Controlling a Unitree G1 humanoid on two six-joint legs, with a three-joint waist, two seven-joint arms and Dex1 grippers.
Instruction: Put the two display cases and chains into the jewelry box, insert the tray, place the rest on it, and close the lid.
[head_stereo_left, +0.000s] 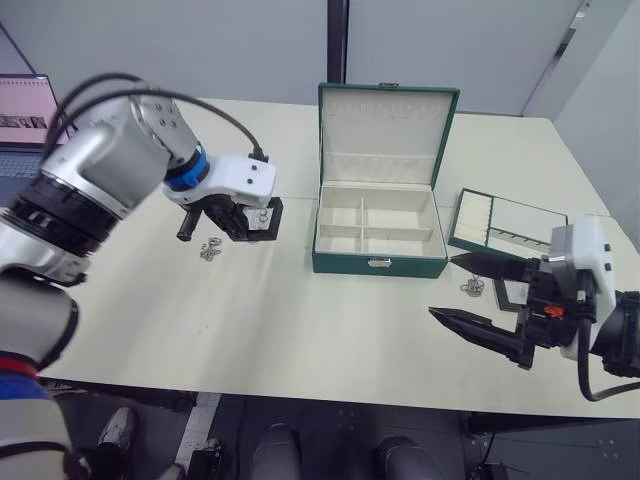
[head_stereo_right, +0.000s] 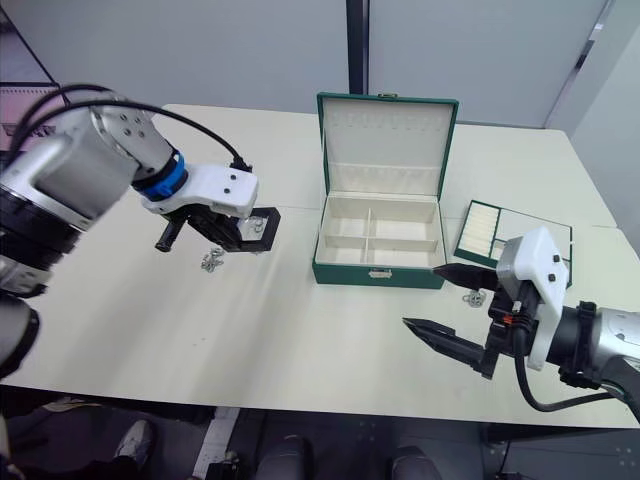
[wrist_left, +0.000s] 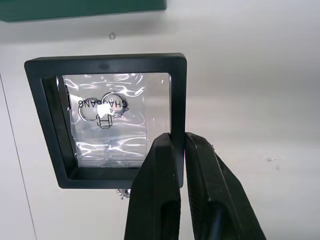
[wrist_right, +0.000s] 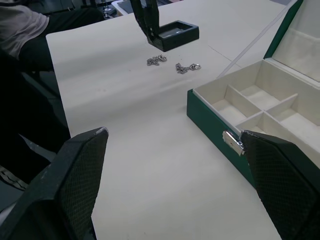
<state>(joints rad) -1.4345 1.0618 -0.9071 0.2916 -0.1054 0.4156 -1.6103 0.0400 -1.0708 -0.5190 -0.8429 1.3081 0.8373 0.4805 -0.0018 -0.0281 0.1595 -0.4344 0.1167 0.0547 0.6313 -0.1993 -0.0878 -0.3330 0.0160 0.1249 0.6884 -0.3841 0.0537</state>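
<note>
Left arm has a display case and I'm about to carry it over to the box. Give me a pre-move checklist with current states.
1. Left pincer shut on the display case at its frame: ok.
2. Case lifted off the table: ok, by the right wrist view.
3. Jewelry box open, lid upright: ok.
4. Box compartments free: ok.
5. Right pincer open, clear of the path to the box: ok.
6. Chains lying under the case, not snagged: ok.

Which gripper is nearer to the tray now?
Right. The right gripper hovers open just in front of the tray; the left gripper holds a display case to the left of the jewelry box.
</note>
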